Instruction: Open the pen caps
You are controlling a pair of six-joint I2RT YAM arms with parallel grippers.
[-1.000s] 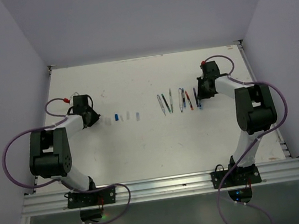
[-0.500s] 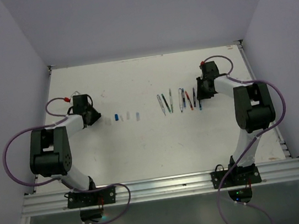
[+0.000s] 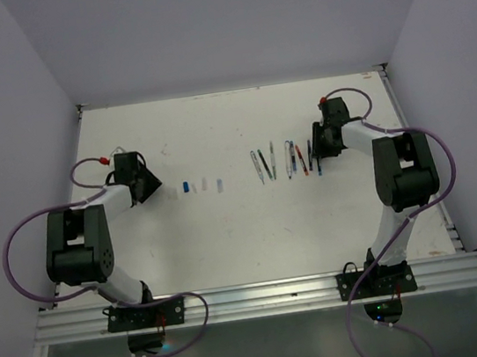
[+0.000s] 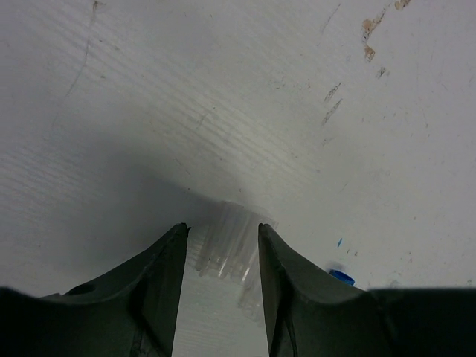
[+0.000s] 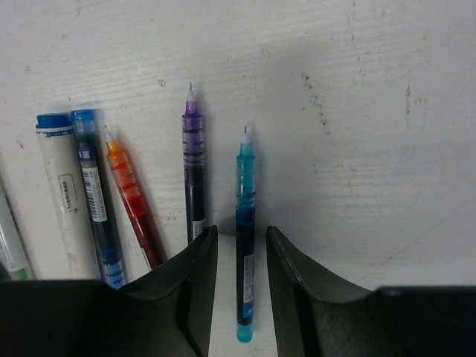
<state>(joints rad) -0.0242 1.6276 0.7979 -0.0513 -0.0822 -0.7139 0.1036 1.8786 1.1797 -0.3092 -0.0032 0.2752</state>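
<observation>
In the left wrist view a clear pen cap [image 4: 232, 247] lies on the white table between the fingers of my left gripper [image 4: 223, 232], which is open and not gripping it. A blue cap [image 4: 341, 275] lies just to the right. My right gripper [image 5: 242, 232] is open around a teal pen [image 5: 245, 223] that lies flat, tip bare. Beside it lie purple [image 5: 194, 175], red-orange [image 5: 132, 204], blue [image 5: 97, 208] and white [image 5: 63, 197] pens. From above, the left gripper [image 3: 151, 189] is by the caps [image 3: 186, 187] and the right gripper [image 3: 319, 155] by the pens [image 3: 289, 159].
The white table [image 3: 231, 250] is walled at the back and both sides. Purple cables [image 3: 18, 254] loop from each arm. The caps' row and the pens' row lie apart at mid-table, with bare stained surface between them.
Both grippers have opened from shut, over the clear cap on the left and the teal pen on the right. The left gripper has drawn back slightly.
</observation>
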